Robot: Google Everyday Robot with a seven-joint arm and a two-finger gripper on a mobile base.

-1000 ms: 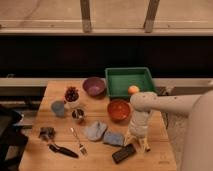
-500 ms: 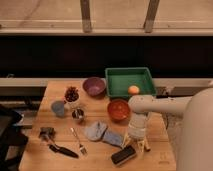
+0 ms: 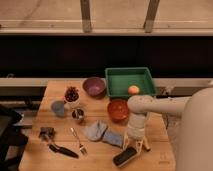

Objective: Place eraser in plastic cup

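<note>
Since a second ago my arm has come down and eased slightly left, so the pincer [image 3: 136, 146] now sits low over the near-right part of the table [image 3: 100, 155], right at the upper end of the eraser [image 3: 124, 157]. The eraser lies flat and slantwise near the front edge, much where it lay before. The pincer is still spread, closing but not yet pinching the eraser; I cannot tell whether it touches it or hangs just above. The plastic cup [image 3: 58, 107] stands upright well apart on the left side, near a white cup [image 3: 72, 95] with dark red contents and a metal cup [image 3: 77, 115]. Between that group and the eraser lie two blue-grey cloths [image 3: 95, 131] and a fork [image 3: 77, 141]. A red bowl [image 3: 118, 109] sits just behind my arm, and beyond it a green tray [image 3: 120, 75] holds an orange ball [image 3: 133, 90].
</note>
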